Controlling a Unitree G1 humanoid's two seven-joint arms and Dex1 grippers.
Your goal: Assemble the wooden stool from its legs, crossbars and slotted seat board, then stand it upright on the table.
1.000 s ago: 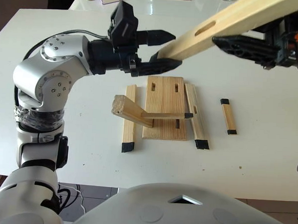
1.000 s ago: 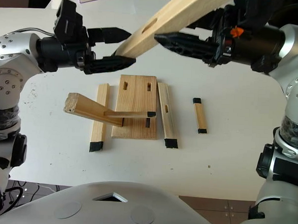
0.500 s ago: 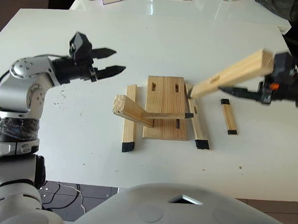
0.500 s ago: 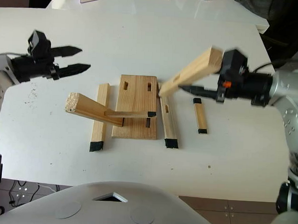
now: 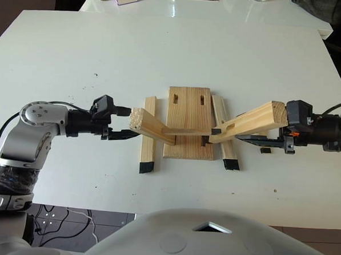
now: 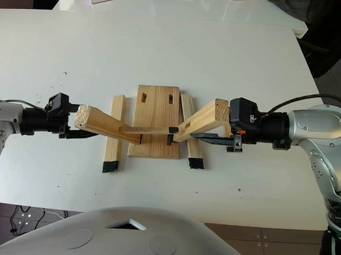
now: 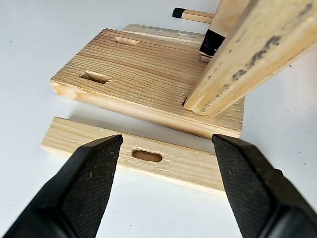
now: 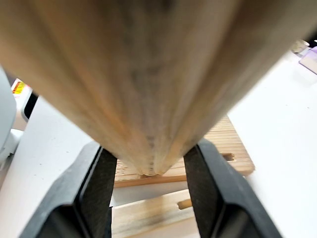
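White table [image 5: 162, 58] bears the seat board [image 5: 187, 108]; right gripper [image 8: 148, 153] clamps 1 leg [image 5: 252, 119], left gripper [image 7: 166, 141] gapes.

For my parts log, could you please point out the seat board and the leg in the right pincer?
seat board [image 5: 188, 108]: left eye view, bare top face between its slots.
held leg [image 5: 248, 122]: left eye view, middle of its tilted side face.

Four legs [image 5: 148, 155], two crossbars [image 5: 187, 130] and one slotted seat board [image 5: 188, 100].
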